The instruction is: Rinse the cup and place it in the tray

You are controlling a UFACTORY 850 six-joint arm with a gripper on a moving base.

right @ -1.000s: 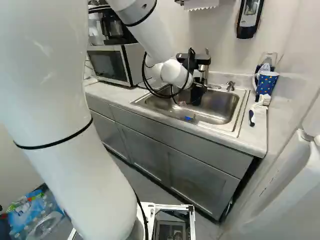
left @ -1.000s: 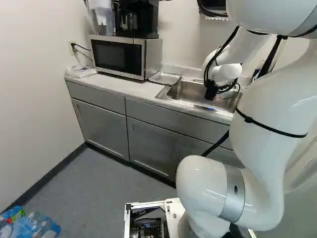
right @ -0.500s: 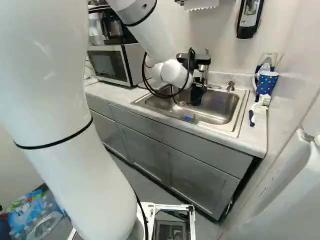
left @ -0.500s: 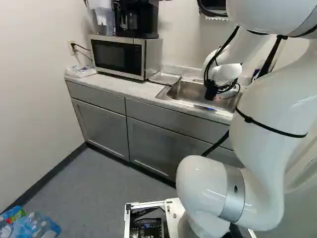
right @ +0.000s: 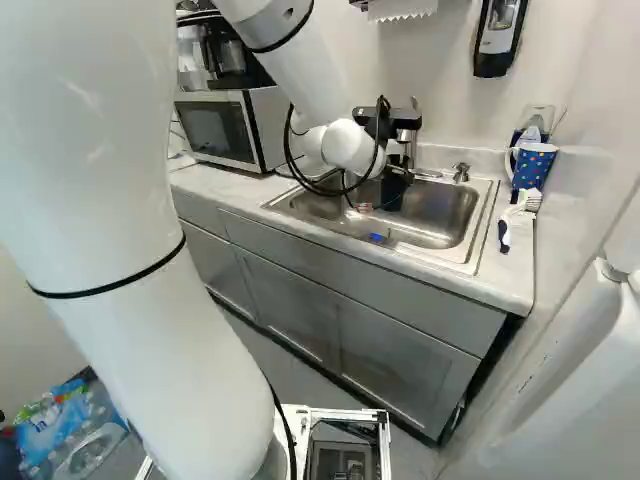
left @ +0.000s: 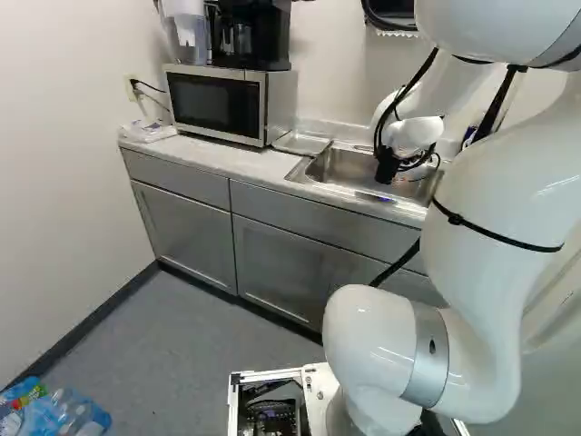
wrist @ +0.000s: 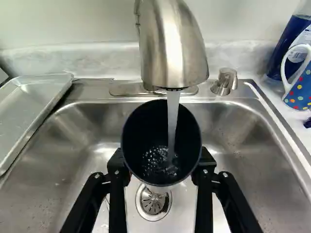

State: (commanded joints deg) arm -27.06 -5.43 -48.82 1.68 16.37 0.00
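In the right base view the gripper (right: 366,206) is low over the sink, by a dark cup (right: 393,192). Seen from the wrist, the gripper (wrist: 161,167) is shut on the dark cup (wrist: 138,131), one finger against each side. The cup's mouth faces the camera beneath the faucet (wrist: 170,48). Running water (wrist: 173,114) falls into it and splashes at the bottom. A shallow metal tray (wrist: 29,109) lies beside the sink; the left base view shows this tray (left: 302,143) next to the microwave.
Below the cup is the sink (wrist: 233,160) with its drain (wrist: 153,200). A dotted blue mug (right: 532,165), a blue bottle (wrist: 291,46) and a brush (right: 512,217) stand or lie beyond the sink's other side. The microwave (left: 216,104) carries a coffee maker (left: 250,36).
The gripper and the cup in it have shifted very slightly at the faucet. The base and the rest of the arm look unmoved.
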